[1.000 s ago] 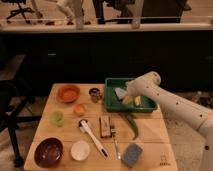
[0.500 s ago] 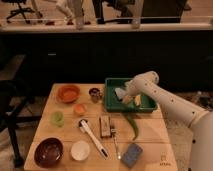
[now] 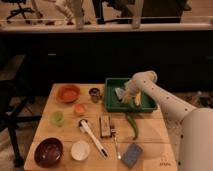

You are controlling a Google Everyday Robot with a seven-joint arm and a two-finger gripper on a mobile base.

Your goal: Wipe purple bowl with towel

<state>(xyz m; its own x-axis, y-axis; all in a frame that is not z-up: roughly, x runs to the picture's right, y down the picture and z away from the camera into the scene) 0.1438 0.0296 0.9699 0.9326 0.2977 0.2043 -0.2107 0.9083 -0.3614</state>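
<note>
The purple bowl (image 3: 48,152) stands at the table's front left corner, dark and glossy inside. The towel (image 3: 120,93) is a pale cloth lying inside the green tray (image 3: 111,102) at the back right. My gripper (image 3: 126,95) hangs at the end of the white arm, down in the tray, right beside or on the towel. The arm hides part of the tray's inside.
An orange bowl (image 3: 68,92) stands at the back left, a white bowl (image 3: 80,150) beside the purple one. A blue-grey sponge (image 3: 131,154), a white-handled brush (image 3: 93,138), a fork (image 3: 115,141), a green pepper (image 3: 132,126), a dark cup (image 3: 94,94) and small cups lie mid-table.
The arm has shifted left and lower, bringing the gripper down into the tray next to the towel. Nothing on the table has moved.
</note>
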